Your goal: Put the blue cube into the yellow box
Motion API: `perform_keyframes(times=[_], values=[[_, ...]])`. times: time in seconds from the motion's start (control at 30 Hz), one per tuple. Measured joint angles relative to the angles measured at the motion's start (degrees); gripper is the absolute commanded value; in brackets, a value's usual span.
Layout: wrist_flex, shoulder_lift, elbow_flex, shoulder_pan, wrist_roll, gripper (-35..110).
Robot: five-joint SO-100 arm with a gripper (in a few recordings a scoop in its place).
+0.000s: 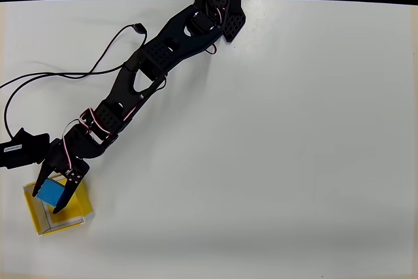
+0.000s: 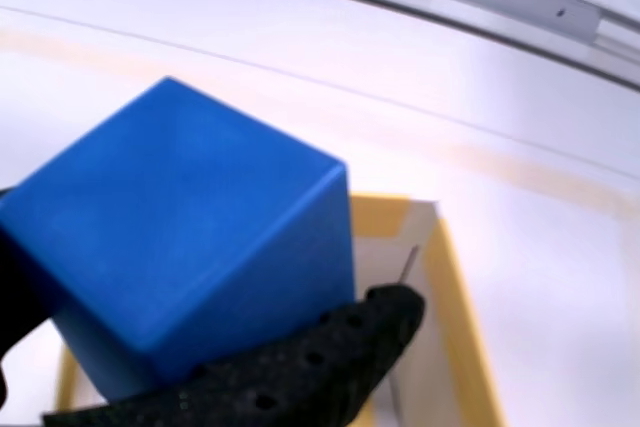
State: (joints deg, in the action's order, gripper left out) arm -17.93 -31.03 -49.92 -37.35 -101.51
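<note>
Placing step, near done by look of it. White table (image 1: 274,135), arm reaching to near-left corner in overhead view. Yellow box (image 1: 73,217) there, gripper (image 1: 48,200) over it, blue cube (image 1: 51,191) grasped between fingers, above box floor. Jaws parted to cube width, clamped on it. Next: lower slightly, release inside walls.

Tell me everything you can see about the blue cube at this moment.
The blue cube is a solid, bright blue block with plain, smooth, matte faces and crisp edges, perhaps plastic or painted wood. It sits tilted between the two black fingers of the hand, which is shut on it. In the overhead view it lies over the yellow box, near the table's lower left corner. It does not touch the box floor.
</note>
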Motion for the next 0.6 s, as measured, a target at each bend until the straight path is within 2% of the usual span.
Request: perform_keyframes(times=[0.23,0.6], values=[[1.2,4.8,6.9,0.0,0.4,10],[1.5,6.9,7.5,0.0,1.4,28]])
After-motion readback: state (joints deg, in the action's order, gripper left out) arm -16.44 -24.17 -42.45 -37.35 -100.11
